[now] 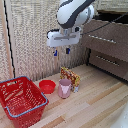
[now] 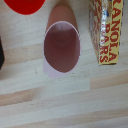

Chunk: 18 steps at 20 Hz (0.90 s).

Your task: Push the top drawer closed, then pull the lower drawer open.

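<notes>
The dark cabinet stands at the exterior view's right. Its top drawer (image 1: pixel 107 37), a tall brown front with a slim silver handle (image 1: pixel 101 38), sticks out a little, with a dark gap above it. Beneath sits the shorter lower drawer (image 1: pixel 111 66) with its own bar handle (image 1: pixel 107 61), flush with the cabinet. My gripper (image 1: pixel 62 51) hangs open in the air to the exterior view's left of the top drawer, apart from it, blue fingertips (image 1: pixel 56 52) pointing down and empty. The wrist view shows neither drawer, only a bit of one finger at its left edge.
Below my gripper on the wooden table (image 1: pixel 95 107) stand a pink cup (image 1: pixel 64 88) (image 2: pixel 61 47) and a granola bar box (image 1: pixel 71 77) (image 2: pixel 106 30). A red bowl (image 1: pixel 47 86) (image 2: pixel 22 5) and a red wire basket (image 1: pixel 21 100) lie further to the exterior view's left.
</notes>
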Tool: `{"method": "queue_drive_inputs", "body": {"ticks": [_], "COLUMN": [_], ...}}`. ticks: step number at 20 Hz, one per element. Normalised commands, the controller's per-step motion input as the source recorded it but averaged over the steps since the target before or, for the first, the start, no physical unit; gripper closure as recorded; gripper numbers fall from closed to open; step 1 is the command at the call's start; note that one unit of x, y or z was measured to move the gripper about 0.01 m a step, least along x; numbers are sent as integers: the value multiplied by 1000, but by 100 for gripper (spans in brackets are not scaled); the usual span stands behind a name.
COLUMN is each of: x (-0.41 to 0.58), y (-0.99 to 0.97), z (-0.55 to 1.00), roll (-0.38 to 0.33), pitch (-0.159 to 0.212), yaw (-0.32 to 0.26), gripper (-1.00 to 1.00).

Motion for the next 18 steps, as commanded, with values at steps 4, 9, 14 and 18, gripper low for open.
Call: {"method": "queue_drive_inputs", "body": {"ticks": [4,9,14,18], "x": [-61,-39,-45,-28], "y": [0,0,-1,-18], "z": [221,232,221,168], "roll": [-312,-326,-326,-343], "pitch": [0,0,0,0], "yaw": [135,131,131,120], "gripper": [-100,-100,-100,-100]}}
